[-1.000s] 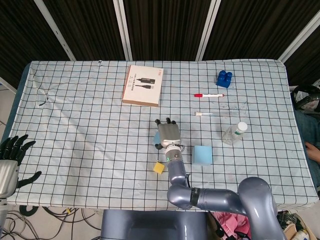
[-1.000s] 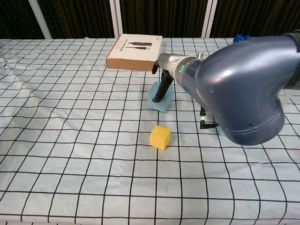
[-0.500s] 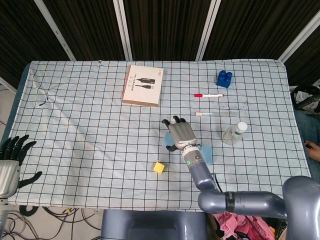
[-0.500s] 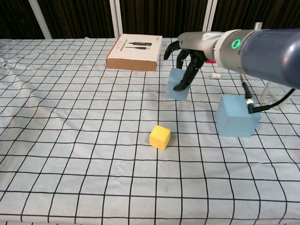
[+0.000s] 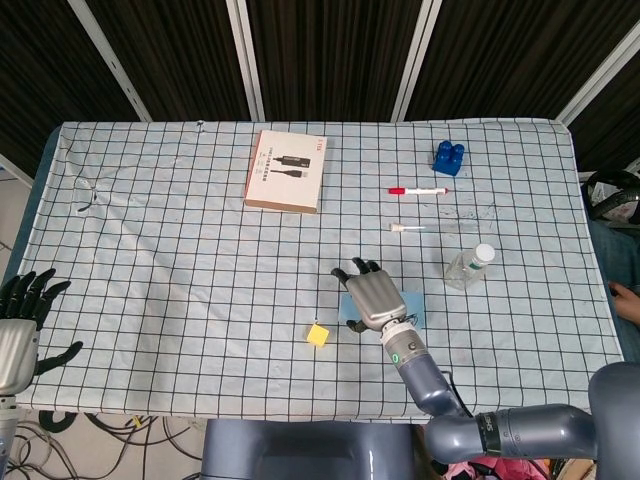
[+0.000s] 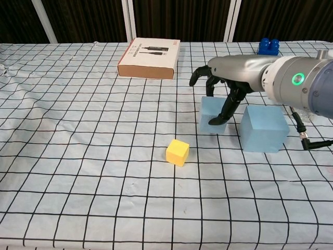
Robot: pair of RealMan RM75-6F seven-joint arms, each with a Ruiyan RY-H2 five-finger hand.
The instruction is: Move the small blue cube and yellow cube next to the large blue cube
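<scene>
My right hand [image 6: 225, 89] grips the small light-blue cube [image 6: 212, 115], fingers draped over its top and the thumb against its front face. This cube is held in the air just left of the large light-blue cube [image 6: 263, 128], a narrow gap between them. The yellow cube [image 6: 177, 152] lies alone on the checked cloth, nearer me and to the left. In the head view the right hand [image 5: 375, 300] covers nearly all of the small cube, while the large cube [image 5: 413, 306] and the yellow cube [image 5: 318, 334] show. My left hand [image 5: 24, 312] hangs open past the table's left front corner.
A flat cardboard box [image 5: 286, 170] lies at the back centre. A dark blue toy brick [image 5: 448, 155], a red marker [image 5: 418, 190], a small white pen [image 5: 407, 228] and a clear bottle [image 5: 470, 266] are on the right side. A black cable [image 6: 312, 141] runs beside the large cube.
My right hand has carried the small blue cube rightward, from near the table's middle to just beside the large blue cube. The yellow cube and my left hand have stayed put.
</scene>
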